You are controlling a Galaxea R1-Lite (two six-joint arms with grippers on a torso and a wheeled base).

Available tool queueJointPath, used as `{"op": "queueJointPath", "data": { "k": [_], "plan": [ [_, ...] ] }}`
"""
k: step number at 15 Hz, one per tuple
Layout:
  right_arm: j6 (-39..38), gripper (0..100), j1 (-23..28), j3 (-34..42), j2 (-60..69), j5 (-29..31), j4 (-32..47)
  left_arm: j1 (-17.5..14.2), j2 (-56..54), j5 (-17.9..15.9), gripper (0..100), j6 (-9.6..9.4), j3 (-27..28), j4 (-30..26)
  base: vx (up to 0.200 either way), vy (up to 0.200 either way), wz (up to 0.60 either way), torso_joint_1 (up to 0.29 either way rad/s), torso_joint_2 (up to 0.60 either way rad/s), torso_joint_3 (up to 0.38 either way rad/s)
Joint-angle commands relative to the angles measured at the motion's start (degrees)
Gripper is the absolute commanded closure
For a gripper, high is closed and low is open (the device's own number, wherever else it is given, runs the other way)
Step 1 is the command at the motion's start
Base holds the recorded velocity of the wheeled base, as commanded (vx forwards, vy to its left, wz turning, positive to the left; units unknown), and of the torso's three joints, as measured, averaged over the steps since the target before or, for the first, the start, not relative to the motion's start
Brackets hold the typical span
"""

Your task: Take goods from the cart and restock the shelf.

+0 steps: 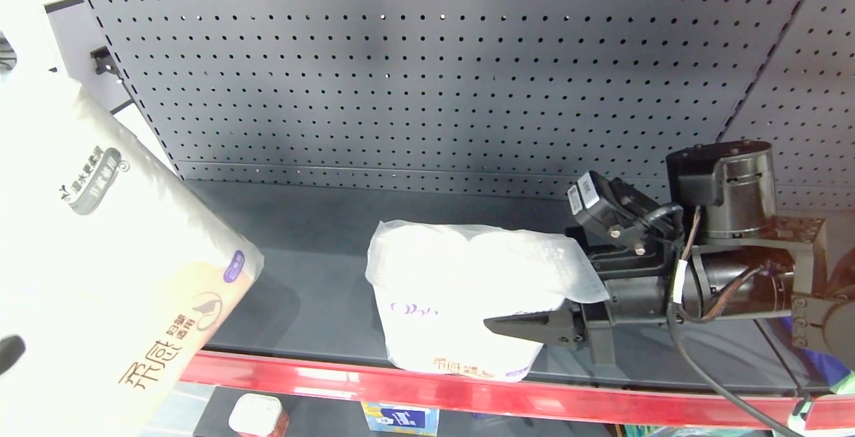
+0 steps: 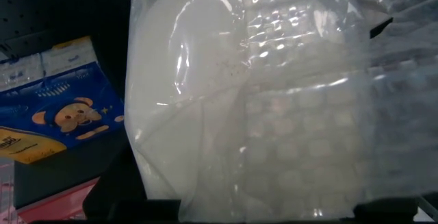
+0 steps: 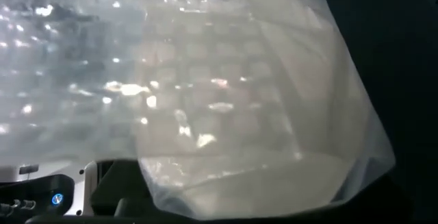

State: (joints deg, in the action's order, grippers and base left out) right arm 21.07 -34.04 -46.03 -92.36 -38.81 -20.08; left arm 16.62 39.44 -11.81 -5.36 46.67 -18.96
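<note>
Head view: right gripper [image 1: 521, 310] clamps a small pack [image 1: 454, 290] on the shelf [image 1: 314, 270]. Left wrist view: left gripper [image 2: 260, 210] is hugging a big pack [image 2: 274, 114], blue packs [image 2: 55, 107] nearby.

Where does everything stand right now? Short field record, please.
shelf pack: tissue pack at the front edge of the shelf, by the red strip
right gripper: shut on the shelf pack's right side, one finger across its front
raised pack: second tissue pack, held up at the robot's left, off the shelf
backing: grey pegboard behind the shelf
</note>
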Motion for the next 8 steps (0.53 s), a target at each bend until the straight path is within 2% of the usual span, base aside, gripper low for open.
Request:
{"op": "queueJointPath", "data": {
  "k": [1, 7, 8],
  "plan": [
    [-0.06, 100, -0.24, 0.15, 0.25, -0.12, 0.3, 0.0, -0.06, 0.04, 100, 0.0, 0.09, -0.03, 0.0, 0.0, 0.0, 0.0, 0.0, 0.0],
    [-0.15, 100, -0.15, 0.5, 0.16, 0.06, 0.3, 0.0, -0.15, 0.04, 100, 0.0, 0.09, -0.03, 0.0, 0.0, 0.0, 0.0, 0.0, 0.0],
    [-0.06, 0, -0.15, 0.5, 0.16, 0.06, 0.3, 0.0, -0.15, 0.04, 100, 0.0, 0.09, -0.03, 0.0, 0.0, 0.0, 0.0, 0.0, 0.0]
  ]
}}
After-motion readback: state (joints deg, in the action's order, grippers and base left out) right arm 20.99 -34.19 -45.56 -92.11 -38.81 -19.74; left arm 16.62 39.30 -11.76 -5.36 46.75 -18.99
